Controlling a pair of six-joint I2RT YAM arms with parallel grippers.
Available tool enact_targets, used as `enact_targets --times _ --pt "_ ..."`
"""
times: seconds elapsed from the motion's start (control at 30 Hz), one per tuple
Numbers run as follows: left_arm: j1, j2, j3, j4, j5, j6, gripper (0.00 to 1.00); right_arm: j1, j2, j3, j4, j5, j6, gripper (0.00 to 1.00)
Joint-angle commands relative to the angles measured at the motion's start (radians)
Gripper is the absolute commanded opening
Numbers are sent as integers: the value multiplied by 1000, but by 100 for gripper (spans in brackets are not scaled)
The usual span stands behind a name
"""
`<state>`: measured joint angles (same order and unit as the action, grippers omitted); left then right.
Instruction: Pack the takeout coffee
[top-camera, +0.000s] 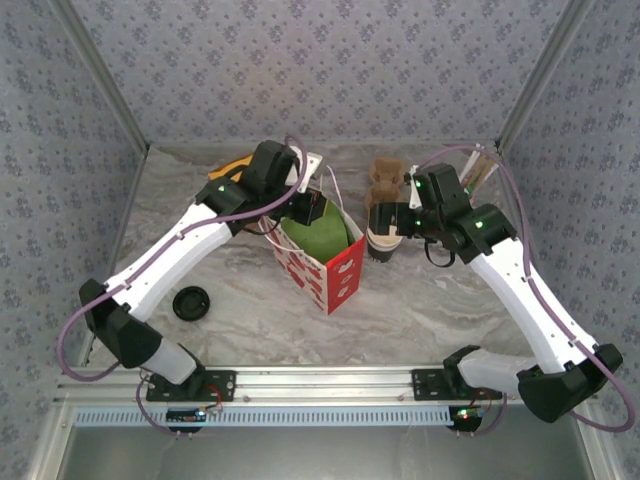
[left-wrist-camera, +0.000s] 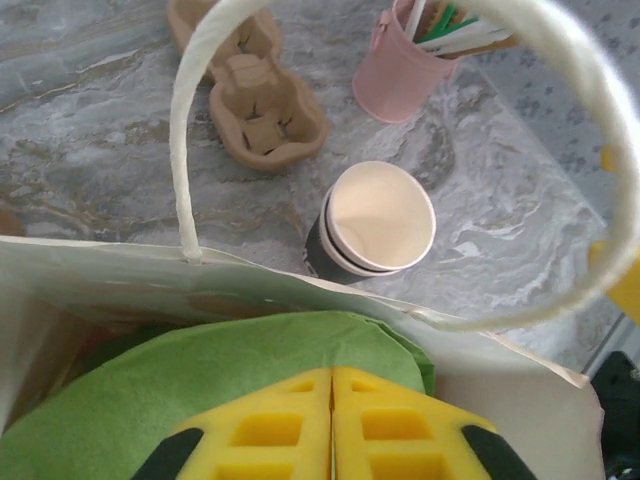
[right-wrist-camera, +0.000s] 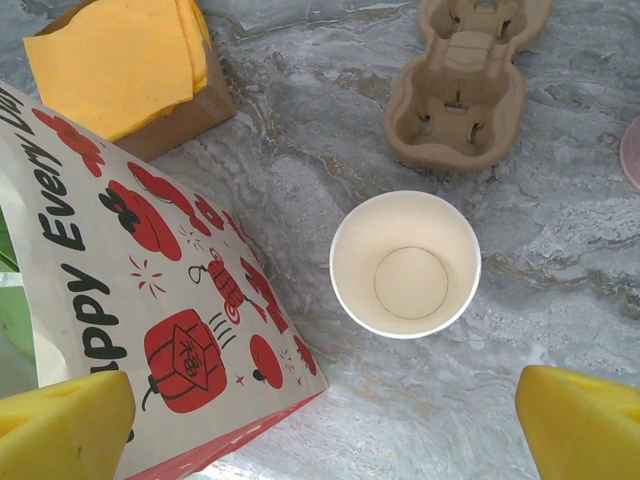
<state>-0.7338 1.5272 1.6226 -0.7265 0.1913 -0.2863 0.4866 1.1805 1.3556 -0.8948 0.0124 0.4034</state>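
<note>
Lighting bright, even and diffuse from above, shadows on the table (top-camera: 420, 300) faint and soft-edged; top view sharp; wrist views' bag handle (left-wrist-camera: 185, 130) at upper left and yellow pads (right-wrist-camera: 60, 430) at lower corners blurred, out of focus.

cup (top-camera: 382, 241) right of bag (top-camera: 330, 270), tray (top-camera: 386, 178) behind (near)
</note>
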Motion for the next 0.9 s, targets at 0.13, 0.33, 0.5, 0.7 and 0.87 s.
enact_targets --times 0.13,0.33,0.5,0.7,0.87 --pt "-37 89 142 -101 -57 5 3 -11 -41 -21 10 -3 3 100" --pt "-46 126 122 -133 -53 24 2 -16 -48 -30 9 0 7 100" --pt "-46 129 55 -154 -62 29 3 -20 -49 -33 12 -3 7 100" --pt "-46 156 62 -199 -82 40 4 -23 -38 -26 21 -14 7 100" --pt "-46 134 85 -202 -87 36 2 -23 -40 -25 14 -11 6 100"
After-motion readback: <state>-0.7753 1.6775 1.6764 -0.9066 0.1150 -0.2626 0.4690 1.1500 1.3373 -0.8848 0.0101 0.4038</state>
